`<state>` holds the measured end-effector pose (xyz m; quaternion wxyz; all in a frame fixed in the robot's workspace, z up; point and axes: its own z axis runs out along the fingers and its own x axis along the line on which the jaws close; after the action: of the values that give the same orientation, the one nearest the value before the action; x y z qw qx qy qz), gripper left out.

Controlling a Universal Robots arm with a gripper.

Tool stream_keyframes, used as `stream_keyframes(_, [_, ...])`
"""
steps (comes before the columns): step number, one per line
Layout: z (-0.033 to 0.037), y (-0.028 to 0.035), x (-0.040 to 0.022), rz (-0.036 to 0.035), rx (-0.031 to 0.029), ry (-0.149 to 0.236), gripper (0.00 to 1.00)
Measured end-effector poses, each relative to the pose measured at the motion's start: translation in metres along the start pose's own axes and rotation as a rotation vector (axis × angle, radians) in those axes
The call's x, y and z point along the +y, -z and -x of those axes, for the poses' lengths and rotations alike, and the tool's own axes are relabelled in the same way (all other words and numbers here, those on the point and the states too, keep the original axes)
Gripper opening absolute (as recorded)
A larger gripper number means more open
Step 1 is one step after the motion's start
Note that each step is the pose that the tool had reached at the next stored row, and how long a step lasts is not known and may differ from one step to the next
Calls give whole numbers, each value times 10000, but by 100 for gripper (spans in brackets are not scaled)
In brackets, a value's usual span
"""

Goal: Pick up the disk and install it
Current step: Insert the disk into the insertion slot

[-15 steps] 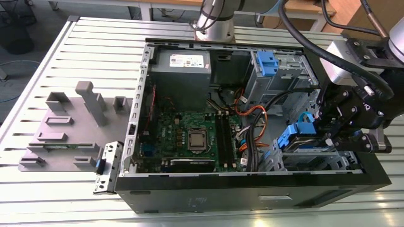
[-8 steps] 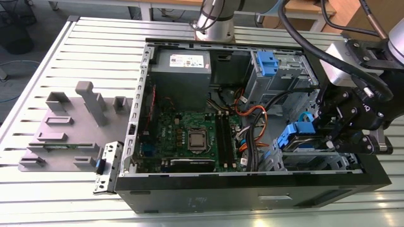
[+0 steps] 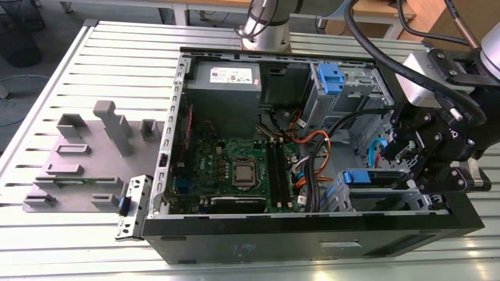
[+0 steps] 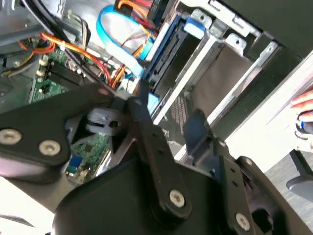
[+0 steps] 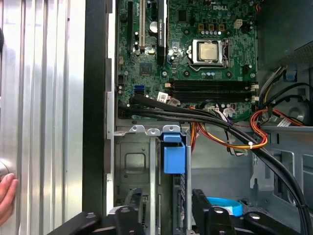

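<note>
The disk (image 3: 371, 177) stands on edge in the metal bay at the front corner of the open computer case (image 3: 312, 234), on the exterior view's right. Its blue bracket (image 5: 174, 155) points toward the motherboard. My gripper (image 3: 410, 175) hangs over the disk's outer end. In the first wrist view the gripper (image 5: 168, 215) is open: its two dark fingers (image 5: 205, 213) stand on either side of the disk's thin edge with a gap on each side. The second wrist view shows the disk (image 4: 166, 49) seated between the bay's silver rails beyond the gripper (image 4: 168, 110).
Orange and black cables (image 3: 308, 143) cross beside the bay. A blue caddy (image 3: 331, 79) tops the upper bay, next to the grey power supply (image 3: 226, 82). A grey fixture (image 3: 78, 158) lies on the slatted table at the exterior view's left. A person's hand (image 5: 6, 193) rests outside the case.
</note>
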<state>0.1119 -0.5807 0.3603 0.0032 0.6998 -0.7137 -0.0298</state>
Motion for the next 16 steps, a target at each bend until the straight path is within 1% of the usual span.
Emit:
stream_keyframes(1, [0,1,0,0,2,0,55])
stream_keyframes(10, [0,0,0,0,1,0,55])
stream_keyframes(16, [2,43,2,0,1,1,55])
